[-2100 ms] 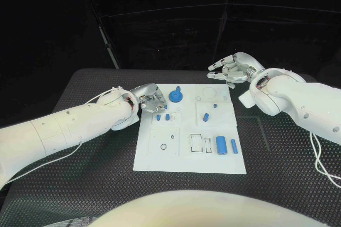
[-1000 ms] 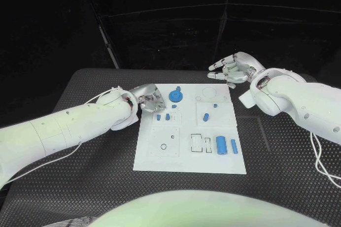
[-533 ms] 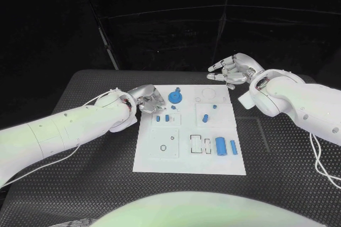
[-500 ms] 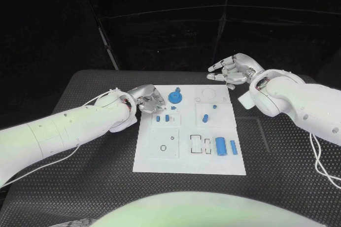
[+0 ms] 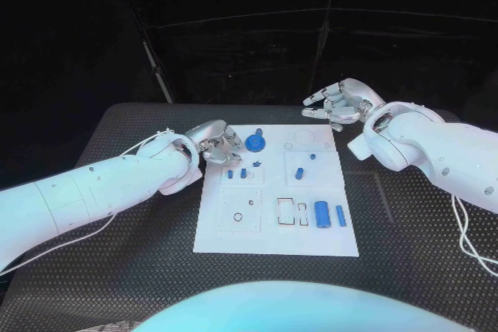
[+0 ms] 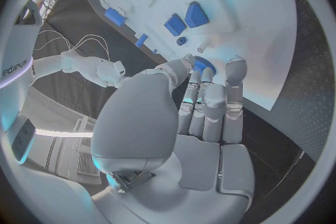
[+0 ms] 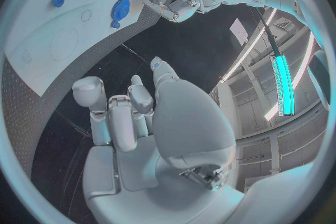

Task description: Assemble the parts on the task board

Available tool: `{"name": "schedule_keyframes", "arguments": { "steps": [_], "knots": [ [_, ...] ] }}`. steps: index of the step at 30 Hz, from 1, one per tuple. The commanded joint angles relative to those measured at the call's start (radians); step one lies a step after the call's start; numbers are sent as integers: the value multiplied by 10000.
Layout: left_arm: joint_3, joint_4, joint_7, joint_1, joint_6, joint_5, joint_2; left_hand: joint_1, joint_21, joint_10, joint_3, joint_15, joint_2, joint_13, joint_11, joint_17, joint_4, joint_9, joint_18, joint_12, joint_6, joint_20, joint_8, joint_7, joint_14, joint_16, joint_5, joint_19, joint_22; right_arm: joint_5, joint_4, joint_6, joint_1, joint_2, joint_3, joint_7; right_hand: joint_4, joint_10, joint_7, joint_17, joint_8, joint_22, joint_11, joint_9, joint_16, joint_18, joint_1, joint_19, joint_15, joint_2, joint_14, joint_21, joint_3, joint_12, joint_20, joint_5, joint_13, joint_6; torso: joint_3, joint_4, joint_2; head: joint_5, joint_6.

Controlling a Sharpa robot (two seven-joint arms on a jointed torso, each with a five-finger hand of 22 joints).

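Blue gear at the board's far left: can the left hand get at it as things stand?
Probably yes. The left hand sits empty beside the round blue gear on the white task board, with nothing between them.

Two smooth white arm casings are seen, dotted with small dark screw holes. Thin white cables are looped beside each forearm. The left hand (image 5: 220, 146) and right hand (image 5: 337, 103) are finished in jointed silver metal.
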Motion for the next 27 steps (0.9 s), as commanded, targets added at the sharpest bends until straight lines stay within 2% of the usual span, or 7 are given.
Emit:
{"name": "schedule_keyframes", "arguments": {
  "steps": [1, 10, 15, 18, 21, 27],
  "knots": [
    [23, 77, 343, 14, -200, 176, -15, 23, -79, 9, -87, -18, -33, 14, 6, -19, -7, 20, 159, 65, 56, 4, 83, 10, -86, -52, 20, -73, -20, 28, 24, 31, 17, -2, 6, 53, 18, 24, -20, 324, 69, 1, -31, -2, -32, 101, -53, 3, -54, 48, 532, -66, -57, 53, -30, -56, -11, 50, 6, 3, 1, 9, 5],
    [55, 213, 505, 20, 17, 181, -7, 202, -139, 75, -160, -51, 183, 35, -46, -51, -77, 95, 168, 225, 433, -17, 336, -76, -106, -47, 20, -72, -36, 28, 28, 35, 17, -8, 5, 50, 18, 24, -20, 324, 69, 1, -31, -2, -32, 101, -53, 3, -54, 48, 532, -66, -57, 53, -30, -56, -11, 50, 1, 1, 7, -16, 28],
    [152, 361, 628, 63, 338, 182, 15, 351, -233, 101, -155, -91, 293, 39, -95, -136, -161, 124, 188, 295, 607, -51, 436, -177, -155, -78, 19, -122, -78, 28, 23, 40, 17, 0, 5, 46, 16, 25, -20, 333, 73, -1, -32, -5, -29, 101, -48, 4, -55, 52, 534, -69, -59, 55, -32, -55, -10, 45, -2, -6, 3, -23, 34],
    [190, 378, 563, 175, 800, 149, 96, 351, -489, 47, -220, -88, 279, 29, -90, -317, -178, 131, 230, 299, 665, -58, 467, -213, -252, -153, 16, -279, -223, 28, 15, 44, 17, 18, 5, 43, 16, 25, -20, 333, 73, -1, -32, -5, -29, 101, -48, 4, -55, 52, 534, -69, -59, 55, -32, -55, -10, 45, -3, 1, 7, -34, 38],
    [207, 327, 450, 302, 1252, -72, 225, 233, -935, -93, -445, -53, 237, 16, -65, -992, -135, 136, 288, 304, 743, -37, 505, -266, -608, -432, 14, -594, -465, 28, 7, 50, 17, 39, 5, 42, 16, 25, -20, 333, 73, -1, -32, -5, -29, 101, -48, 4, -55, 52, 534, -69, -59, 55, -32, -55, -10, 45, 2, -9, 11, -42, 38],
    [219, 104, 155, 468, 2035, -825, 560, 192, -1064, -3, -784, -66, 243, 89, -100, -1072, -136, 122, 305, 511, 786, -34, 509, -340, -728, -434, 9, -725, -500, 28, 2, 56, 17, 56, 5, 37, 16, 25, -20, 333, 73, -1, -32, -5, -29, 101, -48, 4, -55, 52, 534, -69, -59, 55, -32, -55, -10, 45, 3, -15, 17, -79, 51]
  ]
}}
